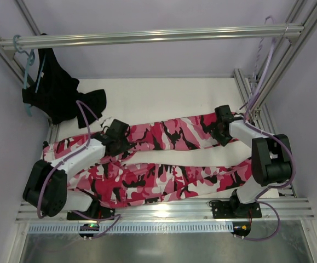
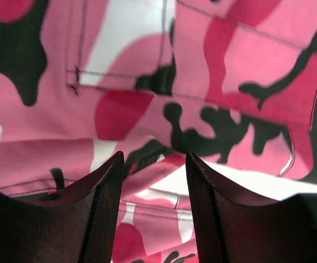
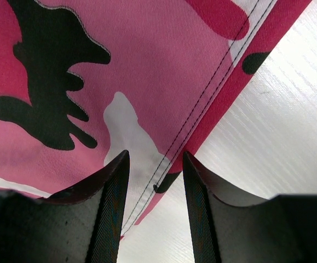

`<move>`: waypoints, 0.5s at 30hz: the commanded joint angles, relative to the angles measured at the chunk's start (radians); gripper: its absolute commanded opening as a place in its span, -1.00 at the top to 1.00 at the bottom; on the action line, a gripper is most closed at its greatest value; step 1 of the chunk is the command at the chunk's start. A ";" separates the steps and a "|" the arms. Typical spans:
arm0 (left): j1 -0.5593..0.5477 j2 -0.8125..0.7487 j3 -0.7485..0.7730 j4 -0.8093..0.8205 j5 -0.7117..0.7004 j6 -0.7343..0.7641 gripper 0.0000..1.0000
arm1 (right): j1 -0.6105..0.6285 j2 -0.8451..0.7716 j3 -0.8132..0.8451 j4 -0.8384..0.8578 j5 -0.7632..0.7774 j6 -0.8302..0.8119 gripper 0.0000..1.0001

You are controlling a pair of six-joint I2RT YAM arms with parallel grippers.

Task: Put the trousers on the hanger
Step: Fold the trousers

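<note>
under the left arm (image 1: pixel 76 156) — trousers (image 1: pixel 163 183), waist end partly out of sight

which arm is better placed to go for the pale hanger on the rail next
Likely left. The hanger hangs at the rail's left end, nearer the left end effector over the trousers' waist end; the right end effector is across the table.
</note>
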 commanded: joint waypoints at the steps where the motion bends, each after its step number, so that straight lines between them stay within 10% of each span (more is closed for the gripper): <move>1: -0.052 -0.028 -0.005 -0.034 -0.124 0.043 0.01 | 0.009 0.005 0.028 0.018 0.036 -0.008 0.07; 15: -0.197 0.059 0.006 -0.076 -0.178 0.143 0.06 | 0.008 0.006 0.020 0.001 0.042 0.007 0.07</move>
